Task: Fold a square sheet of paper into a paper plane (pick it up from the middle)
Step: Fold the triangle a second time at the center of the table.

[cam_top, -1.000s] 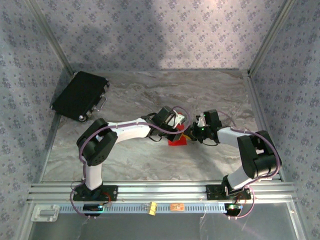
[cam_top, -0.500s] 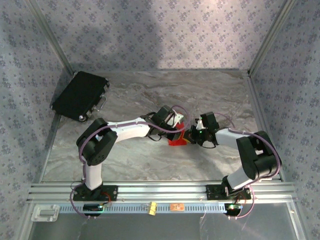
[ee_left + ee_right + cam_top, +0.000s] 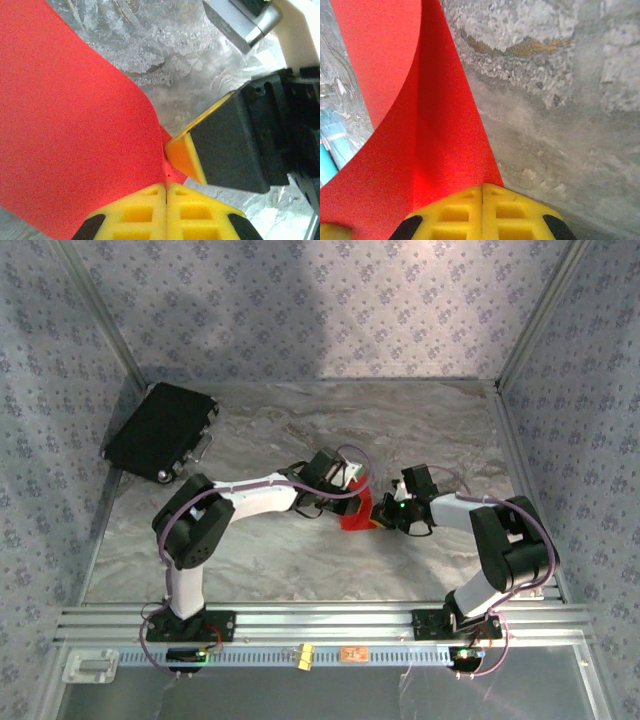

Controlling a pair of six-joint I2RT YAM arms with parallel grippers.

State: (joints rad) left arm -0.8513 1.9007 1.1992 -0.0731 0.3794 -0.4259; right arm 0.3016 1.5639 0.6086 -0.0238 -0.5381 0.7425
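while the left gripper (image 3: 350,496) has stayed clamped over the last second, the right gripper (image 3: 384,516) has finished closing and moved down nearer the table.

observed: the square sheet of paper (image 3: 356,512) is well apart from the black case, to its right and closer to the arm bases, over the marble table (image 3: 260,560). it now stands taller than a second ago, when it sat lower and flatter. it is not yet a plane.

left gripper (image 3: 166,200): seen from its own wrist, the yellow pads (image 3: 135,215) meet with no gap, and the sheet (image 3: 75,125) runs into their seam. it is pinched on the side facing the case.

right gripper (image 3: 482,200): the pads are fully together, and a creased fold of the sheet (image 3: 440,125) runs straight into them. it grips the side away from the case. the two sets of fingertips sit just beside each other. whether the right one's pad touches the left's, i cannot tell.

assessment: both arms now share the sheet, so it bows upward rather than lying flat. one fold line shows. i judge the task early, with most folds outstanding.

risk: two grips this close on thin paper could tear or crumple it if the arms pull unevenly.
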